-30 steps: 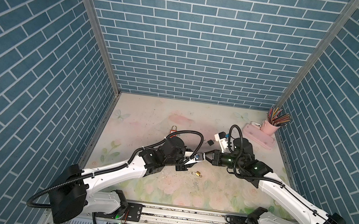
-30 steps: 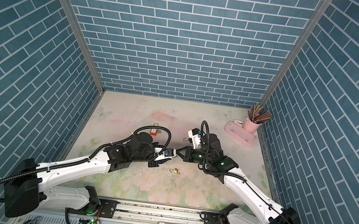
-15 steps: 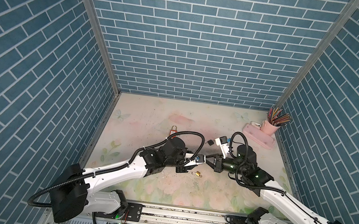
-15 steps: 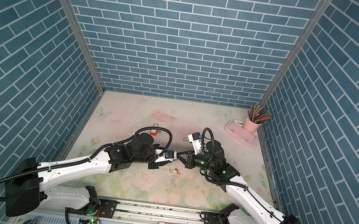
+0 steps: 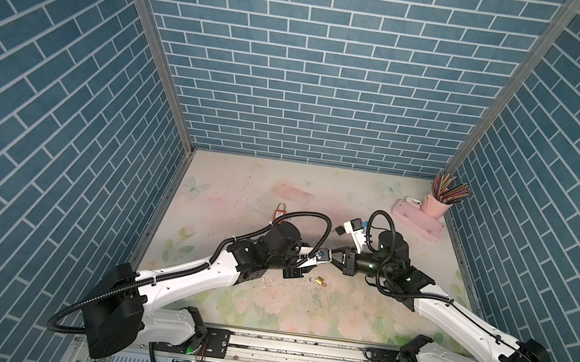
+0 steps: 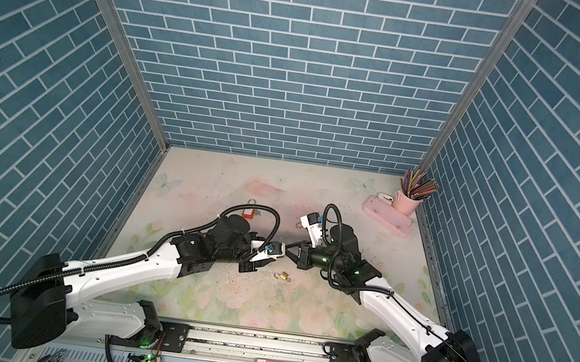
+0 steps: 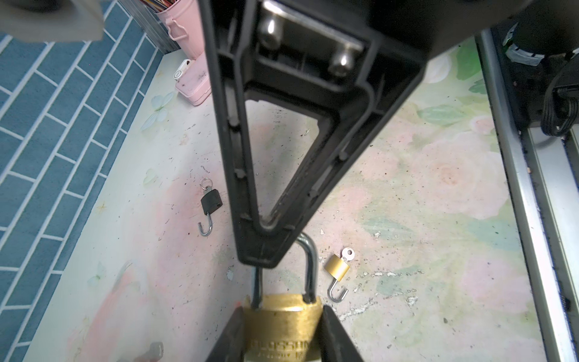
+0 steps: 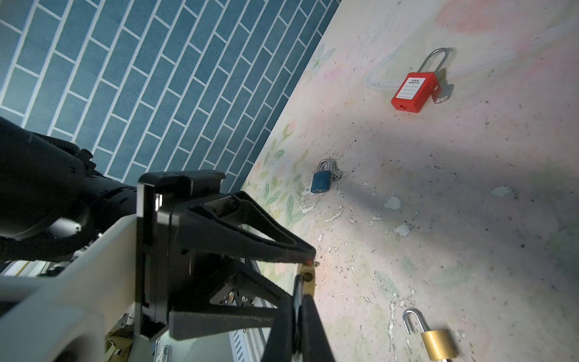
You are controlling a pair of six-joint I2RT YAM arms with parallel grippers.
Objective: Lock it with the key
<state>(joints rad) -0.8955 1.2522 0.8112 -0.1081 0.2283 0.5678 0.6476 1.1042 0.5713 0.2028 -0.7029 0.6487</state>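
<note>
Starting at the right gripper (image 7: 260, 249): its jaws stand closed together and its tip sits on the crown of the shackle (image 7: 308, 272). Whether it pinches the steel or only bears on it, I cannot tell. The left gripper (image 7: 283, 348) is narrowly parted, its fingers (image 7: 233, 337) clamped on the narrow side edges of the big brass padlock (image 7: 282, 316). That lock hangs in the air just above the small brass padlock (image 5: 320, 280), slightly to its back-wall side. Both shackle legs enter the body, but whether they have clicked home is not visible. This lock's own key does not clearly show.

I judge the step to be seating the shackle. Done well, the push runs straight along the legs toward the body. The left grip must stay firm so the lock cannot swivel, since a sideways shove would lever it out of the jaws.

The small brass padlock lies on the table (image 5: 242, 183) with its shackle open and a small key (image 7: 347, 253) in it. The black padlock (image 7: 210, 202) lies to its back-wall side, and the red padlock (image 8: 410, 92) lies farther that way, toward the left arm.

Half a second ago the right forearm lay nearer the front edge. It has swung back to about where it was a second ago. Its tip, the left arm and both jaw openings are unchanged.
</note>
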